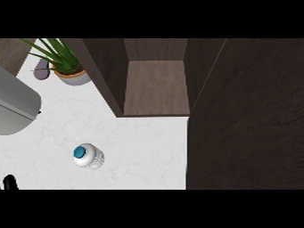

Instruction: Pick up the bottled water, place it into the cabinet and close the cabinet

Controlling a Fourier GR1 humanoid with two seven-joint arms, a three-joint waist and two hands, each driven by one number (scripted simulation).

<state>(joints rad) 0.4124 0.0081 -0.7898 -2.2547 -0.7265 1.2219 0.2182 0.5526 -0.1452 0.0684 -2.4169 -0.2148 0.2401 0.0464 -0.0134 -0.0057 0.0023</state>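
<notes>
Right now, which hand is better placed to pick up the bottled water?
Left, probably. Only the left hand shows, at the lower left edge, near the bottled water. The right hand is not in view.

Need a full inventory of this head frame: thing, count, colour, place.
bottled water: one, clear-white with a teal cap, standing on the counter at lower left, seen from above
cabinet: one, dark brown wood, top centre, open with a bare shelf showing
cabinet door: one, dark brown, swung open, filling the right side
potted plant: one, green leaves in a grey pot with a tan rim, upper left, beside the cabinet's left wall
grey appliance: one, rounded, at the left edge; cannot tell what it is
counter: one, white marbled top, under all of these
left hand: black fingertips only, at the lower left corner, apart from the bottle
right hand: not in view
</notes>
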